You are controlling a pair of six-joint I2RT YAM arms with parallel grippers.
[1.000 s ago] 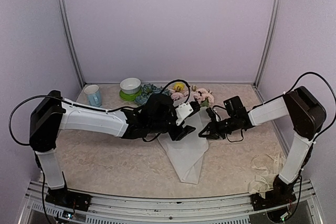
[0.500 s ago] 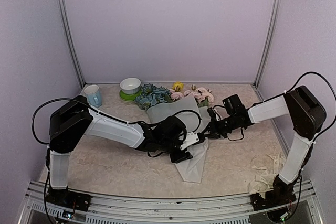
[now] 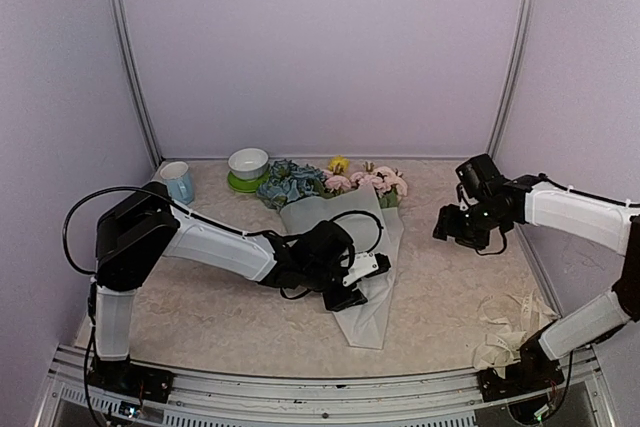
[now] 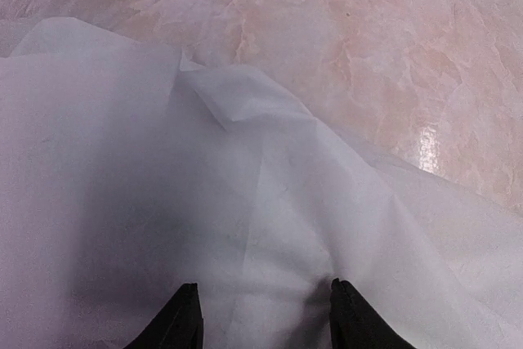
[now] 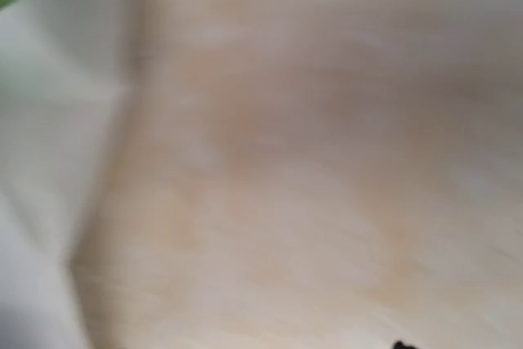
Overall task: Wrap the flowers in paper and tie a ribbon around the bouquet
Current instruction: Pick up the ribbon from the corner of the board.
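Right end effector [image 3: 447,230] withdrawn rightward off paper [image 3: 370,319]; left end effector [image 4: 263,316] lowered onto it.

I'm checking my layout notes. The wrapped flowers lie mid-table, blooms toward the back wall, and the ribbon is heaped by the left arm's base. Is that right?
Not quite. The top external view shows the ribbon heaped by the right arm's base, not the left. The rest holds: the flowers lie mid-table in the paper, blooms toward the back wall.

Pale beige marbled tabletop [image 3: 180,312]. Centre: translucent white paper cone [image 3: 368,309], blue-pink-yellow flowers [image 3: 330,179] at far end. Far left: light blue mug [image 3: 179,183], white bowl [image 3: 248,161] on green saucer [image 3: 238,186]. Near right: probably crumpled cream ribbon [image 3: 505,332].
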